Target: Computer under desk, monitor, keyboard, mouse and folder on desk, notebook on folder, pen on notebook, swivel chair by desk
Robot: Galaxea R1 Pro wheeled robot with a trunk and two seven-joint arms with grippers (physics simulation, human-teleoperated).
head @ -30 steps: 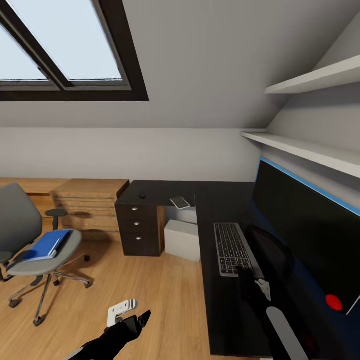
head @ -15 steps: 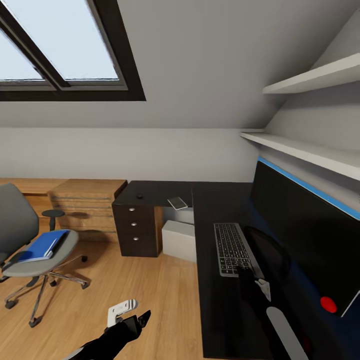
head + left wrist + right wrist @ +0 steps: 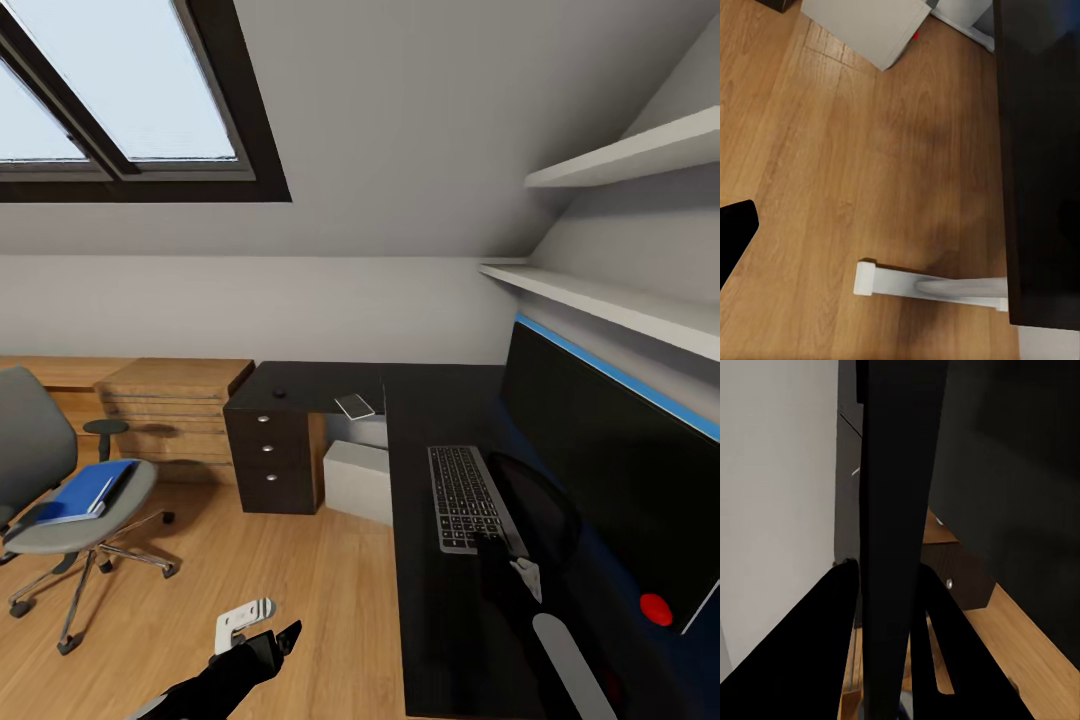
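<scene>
The black desk point(image 3: 440, 620) runs along the right wall. On it stands the wide black monitor point(image 3: 610, 470). My right gripper point(image 3: 505, 560) holds the keyboard by its near end. In the right wrist view its fingers point(image 3: 832, 622) are shut on the keyboard's thin black edge point(image 3: 896, 510). On the desk's far wing lie the small black mouse point(image 3: 280, 392) and the notebook point(image 3: 357, 405). The light grey computer point(image 3: 358, 480) stands under the desk. The blue folder point(image 3: 85, 490) rests on the swivel chair point(image 3: 40, 450). My left gripper point(image 3: 262, 628) hangs open over the floor.
A wooden dresser point(image 3: 175, 405) stands behind the chair. White shelves point(image 3: 620, 300) jut out above the monitor under the sloped ceiling. Wooden floor point(image 3: 300, 580) lies between chair and desk. The left wrist view shows the desk's edge point(image 3: 1042, 150), its white foot point(image 3: 930, 286) and the computer point(image 3: 866, 26).
Between one second and half a second ago the whole view slid slightly left, so the camera moved. Since then nothing has shifted, and both arms hold their poses.
</scene>
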